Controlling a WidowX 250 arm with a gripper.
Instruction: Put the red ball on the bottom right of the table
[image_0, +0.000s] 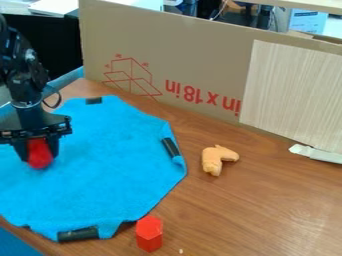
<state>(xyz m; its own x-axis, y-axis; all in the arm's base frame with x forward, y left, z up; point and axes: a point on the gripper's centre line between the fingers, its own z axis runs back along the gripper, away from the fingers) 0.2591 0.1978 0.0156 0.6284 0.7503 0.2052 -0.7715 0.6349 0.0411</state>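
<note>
Now the gripper (39, 152) has its fingers clamped on the red ball (41, 159), over the blue cloth (107, 155) — the table's (267, 215) goal corner lies rightward, beyond the red block (149, 234) (possible obstacle, I think).

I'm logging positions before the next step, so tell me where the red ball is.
In the camera view, the red ball is at the left, held between the fingers of the black gripper, over the blue cloth.
</note>
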